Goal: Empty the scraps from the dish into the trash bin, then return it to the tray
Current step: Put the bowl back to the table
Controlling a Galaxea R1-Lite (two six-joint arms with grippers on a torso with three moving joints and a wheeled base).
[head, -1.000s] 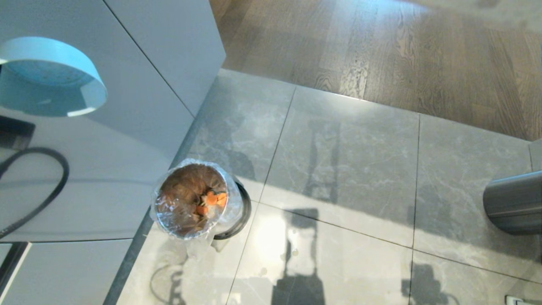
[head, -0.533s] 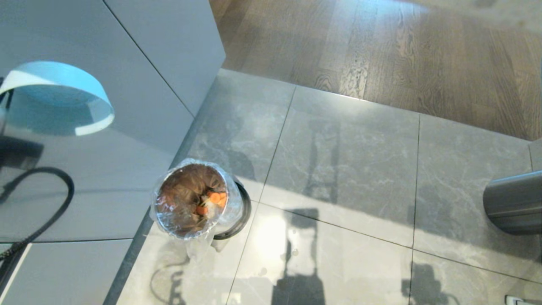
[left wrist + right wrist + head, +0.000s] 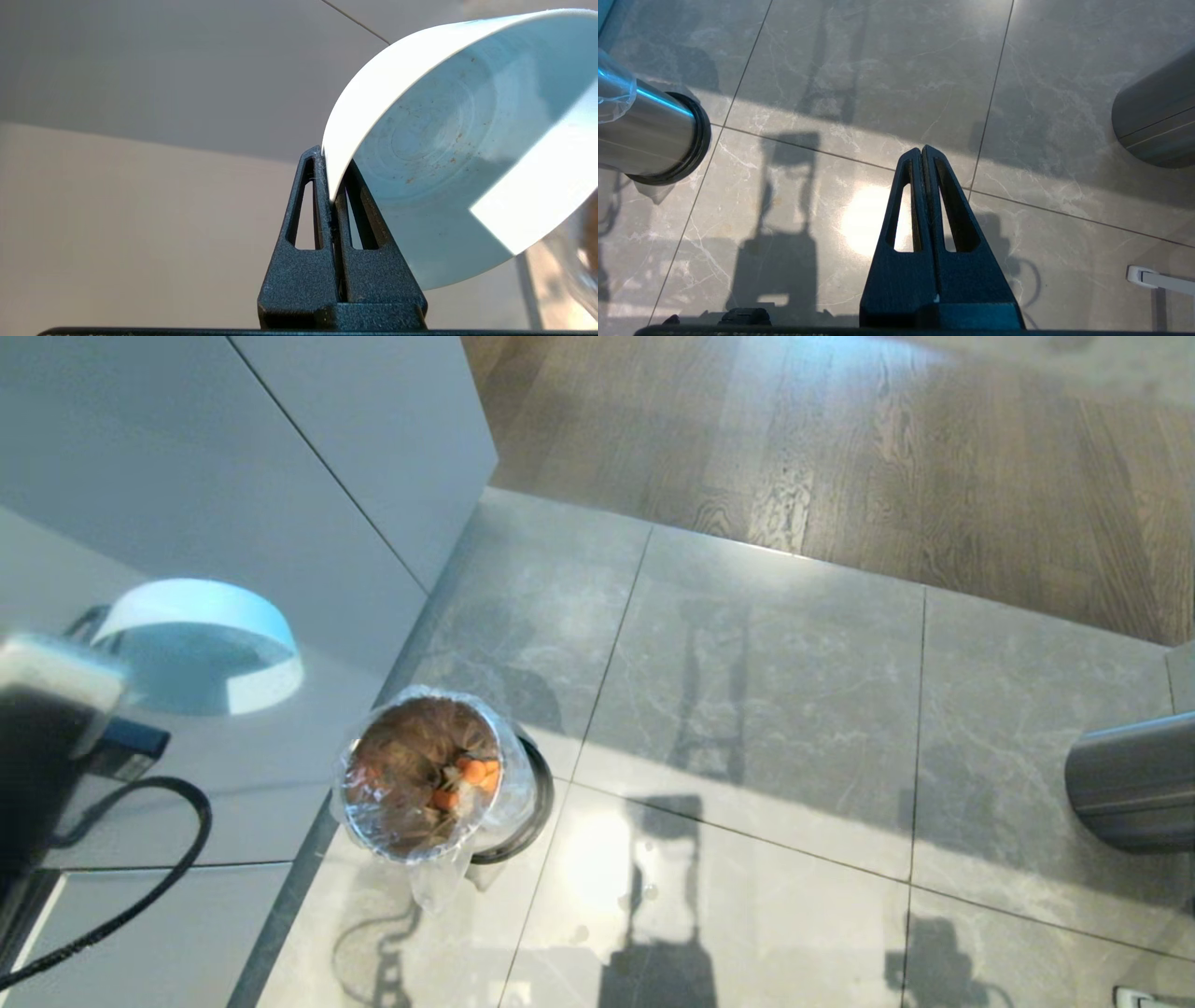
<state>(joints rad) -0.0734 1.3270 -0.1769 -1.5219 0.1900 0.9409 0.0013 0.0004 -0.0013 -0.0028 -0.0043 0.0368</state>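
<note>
Gripping pale, speckled dish rim (glossy): left tool.

You're looking at a home kitchen floor area: flat grey cabinet fronts with thin door seams, large grey marble-look tiles, meeting wood plank flooring further back. A small shiny metal trash bin with a clear bag liner, carrot slices inside, stands against the cabinets. A dark-grey cylinder sits on the tiles, well apart.
</note>
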